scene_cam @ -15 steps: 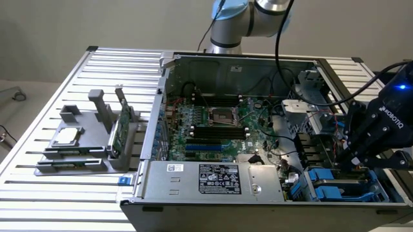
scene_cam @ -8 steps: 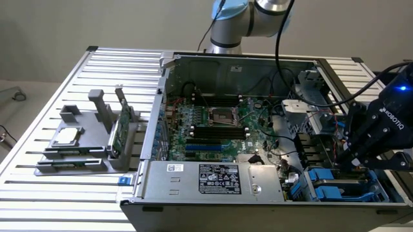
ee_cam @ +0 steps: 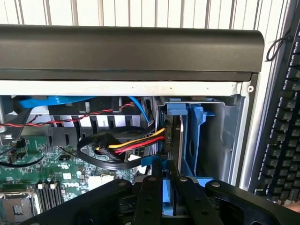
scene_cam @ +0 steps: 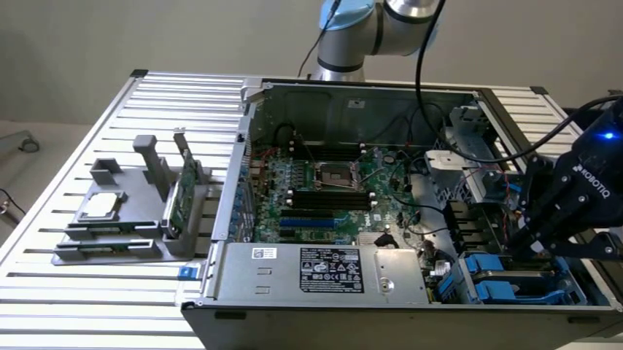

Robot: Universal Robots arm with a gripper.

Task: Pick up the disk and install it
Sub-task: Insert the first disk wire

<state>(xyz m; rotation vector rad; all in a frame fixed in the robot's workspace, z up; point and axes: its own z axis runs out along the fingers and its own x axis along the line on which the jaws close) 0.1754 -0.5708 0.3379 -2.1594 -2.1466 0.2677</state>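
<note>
The disk [ee_cam: 174, 154] stands on edge in the blue drive bay [ee_cam: 197, 136] at the corner of the computer case [scene_cam: 292, 306]. The gripper [ee_cam: 168, 197] is closed on the disk's near edge. Beside the bay, red-and-yellow cables [ee_cam: 136, 144] run to the disk, and the motherboard [scene_cam: 322, 189] lies farther inside the case.

The case [scene_cam: 409, 292] lies open on the table [scene_cam: 87, 306], with the motherboard [scene_cam: 331, 189] flat inside it and the power supply [scene_cam: 322, 270] along its near wall. To the exterior view's left of the case a stand [scene_cam: 117, 219] holds a chip [scene_cam: 102, 206] and an upright card [scene_cam: 185, 193]. At the case's right end the gripper [scene_cam: 533, 240] reaches down into the drive bay [scene_cam: 511, 281], apparently with the disk [ee_cam: 176, 154] standing on edge between its fingers [ee_cam: 154, 197], cables [ee_cam: 126, 147] just beside it.
</note>
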